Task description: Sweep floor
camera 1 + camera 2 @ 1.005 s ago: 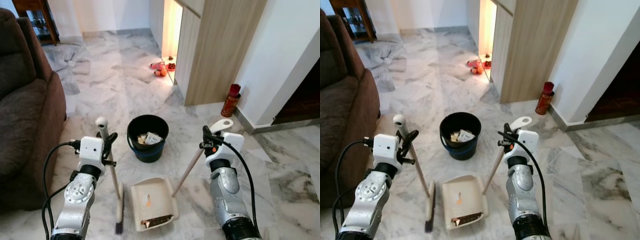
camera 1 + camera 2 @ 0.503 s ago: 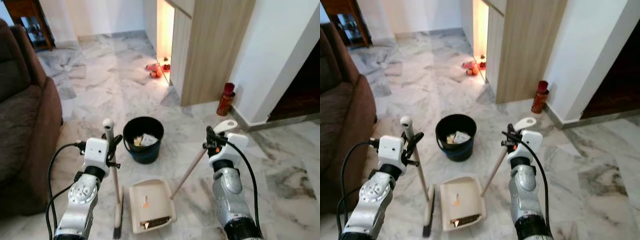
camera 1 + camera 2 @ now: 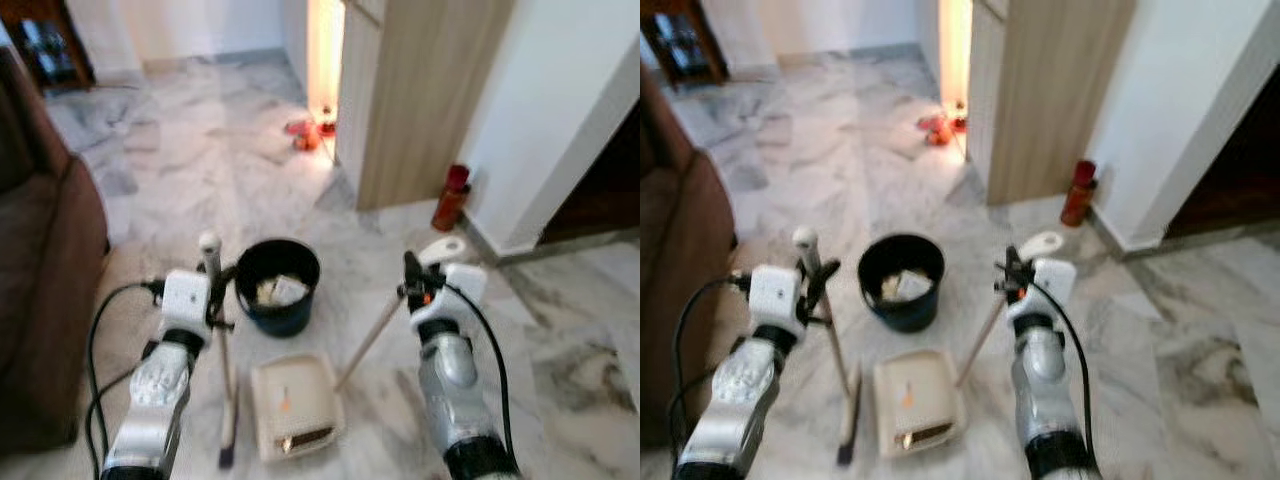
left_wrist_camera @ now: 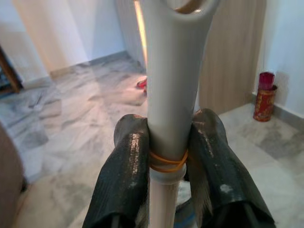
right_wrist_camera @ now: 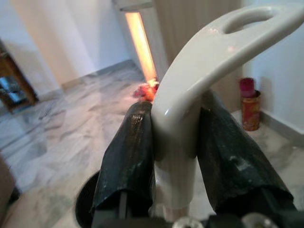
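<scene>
Left gripper (image 4: 166,156) clenched on broom (image 3: 222,360), right gripper (image 5: 175,142) clenched on dustpan (image 3: 292,405) handle (debris inside), likely for tipping into nearby bucket (image 3: 277,285).

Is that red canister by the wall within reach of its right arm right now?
Probably not. The right gripper is shut on the dustpan handle, and the red canister stands well beyond it across bare floor.

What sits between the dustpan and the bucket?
Nothing visible. The cream plastic dustpan lies on bare marble floor just short of the black round bucket, with a strip of floor between them. The right tool holds the dustpan's handle.
</scene>
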### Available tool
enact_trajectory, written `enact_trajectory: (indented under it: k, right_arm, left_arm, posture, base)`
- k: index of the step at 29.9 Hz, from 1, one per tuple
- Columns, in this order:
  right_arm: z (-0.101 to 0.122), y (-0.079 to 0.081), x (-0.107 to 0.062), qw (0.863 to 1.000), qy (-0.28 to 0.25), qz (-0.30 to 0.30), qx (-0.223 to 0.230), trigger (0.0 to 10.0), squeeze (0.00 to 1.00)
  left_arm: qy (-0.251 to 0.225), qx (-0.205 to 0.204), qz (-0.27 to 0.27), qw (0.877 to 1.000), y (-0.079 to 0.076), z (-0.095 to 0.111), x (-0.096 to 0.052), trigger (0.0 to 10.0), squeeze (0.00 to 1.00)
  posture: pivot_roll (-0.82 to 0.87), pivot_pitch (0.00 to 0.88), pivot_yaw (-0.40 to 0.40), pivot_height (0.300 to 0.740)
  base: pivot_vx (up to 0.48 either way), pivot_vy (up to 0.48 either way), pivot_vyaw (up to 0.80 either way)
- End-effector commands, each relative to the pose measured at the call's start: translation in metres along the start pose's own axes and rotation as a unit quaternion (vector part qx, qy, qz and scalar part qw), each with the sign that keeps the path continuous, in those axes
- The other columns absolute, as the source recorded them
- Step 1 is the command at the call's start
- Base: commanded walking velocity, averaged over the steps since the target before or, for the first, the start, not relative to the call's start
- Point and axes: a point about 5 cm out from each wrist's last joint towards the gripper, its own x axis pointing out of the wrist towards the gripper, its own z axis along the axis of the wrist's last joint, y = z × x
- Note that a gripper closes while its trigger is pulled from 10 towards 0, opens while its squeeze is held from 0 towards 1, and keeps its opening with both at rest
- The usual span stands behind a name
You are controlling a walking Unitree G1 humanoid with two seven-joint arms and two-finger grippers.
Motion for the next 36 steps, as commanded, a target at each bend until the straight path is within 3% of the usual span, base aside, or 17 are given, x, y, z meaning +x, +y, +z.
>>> enact_trajectory:
  k: [1, 14, 22, 30, 36]
  right_arm:
    - [0.012, 0.006, 0.006, 1.0, -0.03, 0.009, 0.004, 10.0, 0.0]
    - [0.018, 0.001, 0.003, 0.999, -0.037, 0.026, -0.006, 10.0, 0.0]
    - [0.034, 0.004, -0.002, 0.994, -0.051, 0.092, -0.024, 10.0, 0.0]
    - [0.029, -0.002, -0.006, 0.994, -0.038, 0.095, -0.044, 10.0, 0.0]
    - [0.032, 0.0, -0.007, 0.993, -0.034, 0.102, -0.039, 10.0, 0.0]
  left_arm:
    - [-0.021, 0.01, 0.006, 1.0, 0.007, 0.009, 0.002, 10.0, 0.0]
    - [-0.023, 0.01, 0.009, 1.0, 0.007, 0.008, -0.002, 10.0, 0.0]
    - [-0.015, 0.013, 0.015, 1.0, 0.009, 0.003, -0.007, 10.0, 0.0]
    - [-0.015, 0.013, 0.014, 1.0, 0.006, 0.003, -0.006, 10.0, 0.0]
    - [-0.014, 0.014, 0.016, 1.0, 0.008, 0.003, -0.007, 10.0, 0.0]
  posture:
    - [0.06, 0.002, -0.01, 0.74]
    - [0.06, 0.015, -0.017, 0.74]
    - [0.06, 0.028, -0.019, 0.74]
    - [0.06, 0.032, -0.022, 0.74]
    - [0.06, 0.029, -0.021, 0.74]
  base:
    - [0.0, 0.0, 0.0]
    - [0.0, 0.0, 0.0]
    - [0.0, 0.0, 0.0]
    - [0.0, 0.0, 0.0]
    - [0.0, 0.0, 0.65]
